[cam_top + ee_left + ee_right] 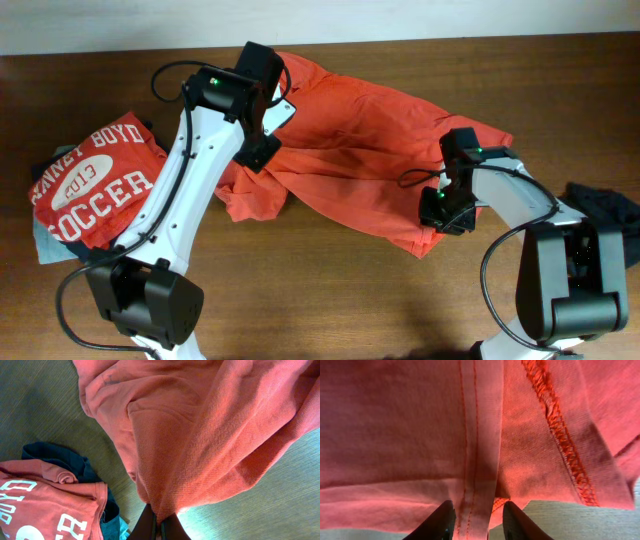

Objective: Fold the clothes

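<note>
Centre of table (350, 310): the orange-red shirt (370, 140) lies crumpled, running from the far edge down toward the right arm.

The left pincer (159, 529) is clamped tight on a gathered bunch of the shirt's cloth, and the fabric fans out from the fingertips. From overhead this grip sits at the shirt's left part.

The right pincer (477, 517) stands narrow, with a stitched fold of the shirt's edge passing between its two fingers at the near-right border. Bare wood shows just beside one finger.

Table's left: the red tee (95, 185) with white "SOCCER" print lies apart from the shirt. A dark navy piece (75, 462) pokes out from under it, and a pale grey-blue piece (42, 240) shows at its lower left.

Right edge: another dark garment (605, 205) lies near the right arm's base.
</note>
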{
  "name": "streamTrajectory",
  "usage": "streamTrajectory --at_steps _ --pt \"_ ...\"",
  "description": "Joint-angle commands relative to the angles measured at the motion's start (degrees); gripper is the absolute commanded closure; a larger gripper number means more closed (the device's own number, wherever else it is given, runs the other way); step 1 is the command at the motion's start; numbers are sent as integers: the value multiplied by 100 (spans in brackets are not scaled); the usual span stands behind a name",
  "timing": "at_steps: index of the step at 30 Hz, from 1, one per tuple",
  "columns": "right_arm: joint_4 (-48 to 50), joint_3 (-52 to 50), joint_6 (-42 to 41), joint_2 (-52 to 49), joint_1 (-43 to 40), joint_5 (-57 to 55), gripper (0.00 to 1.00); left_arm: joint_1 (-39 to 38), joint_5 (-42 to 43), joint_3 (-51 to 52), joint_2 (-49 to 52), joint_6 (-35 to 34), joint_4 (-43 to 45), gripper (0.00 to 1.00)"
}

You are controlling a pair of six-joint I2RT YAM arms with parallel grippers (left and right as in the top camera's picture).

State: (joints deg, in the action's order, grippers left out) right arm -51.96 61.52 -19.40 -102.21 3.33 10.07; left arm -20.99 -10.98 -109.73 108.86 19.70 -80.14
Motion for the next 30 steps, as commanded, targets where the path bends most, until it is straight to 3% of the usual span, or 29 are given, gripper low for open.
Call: streamTrajectory --at_steps 1,7,11,17,30 --pt "125 -122 -129 -33 -37 107 64 13 -44 -20 9 -74 17 99" --pt "435 -136 -299 -33 -37 372 76 13 -44 -20 9 -74 15 99" --pt "459 -122 -380 -15 -44 365 96 13 -46 -20 9 -74 15 99" --pt "-173 251 -326 457 -133 -280 96 15 -94 -20 9 -74 -4 99" --pt "-1722 1727 -35 2555 -581 -2365 96 15 -389 -20 9 -79 -203 100"
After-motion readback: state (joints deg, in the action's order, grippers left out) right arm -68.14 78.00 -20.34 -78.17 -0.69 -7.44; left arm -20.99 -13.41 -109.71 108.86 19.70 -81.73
